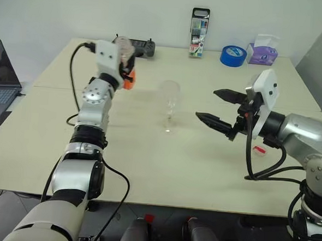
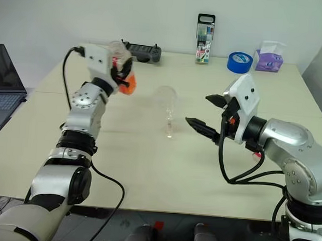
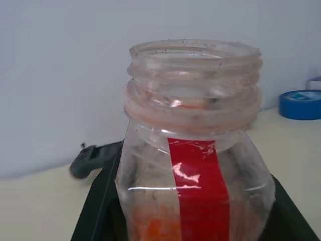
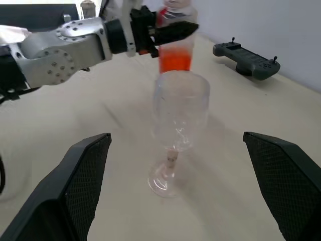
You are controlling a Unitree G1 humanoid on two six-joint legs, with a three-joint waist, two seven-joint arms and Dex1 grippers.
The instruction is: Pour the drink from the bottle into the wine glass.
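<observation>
My left gripper (image 1: 126,70) is shut on the bottle (image 1: 124,61), which stands upright and seems lifted off the table, left of the wine glass and a little beyond it. The bottle's neck (image 3: 194,75) is open, with no cap on it, and a red label strip runs down its side. The orange drink (image 4: 175,59) fills its lower part. The clear wine glass (image 1: 169,103) stands empty on its foot at the middle of the table. To the right of the glass, my right gripper (image 1: 206,103) is open, its fingers pointing at the glass with nothing between them.
A small red-and-white piece (image 1: 259,151) lies on the table under my right arm. Along the far edge are a black controller (image 1: 142,47), a marker pack (image 1: 198,32), a blue tape roll (image 1: 233,55) and a tissue pack (image 1: 262,52). A laptop (image 1: 0,72) sits at the far left.
</observation>
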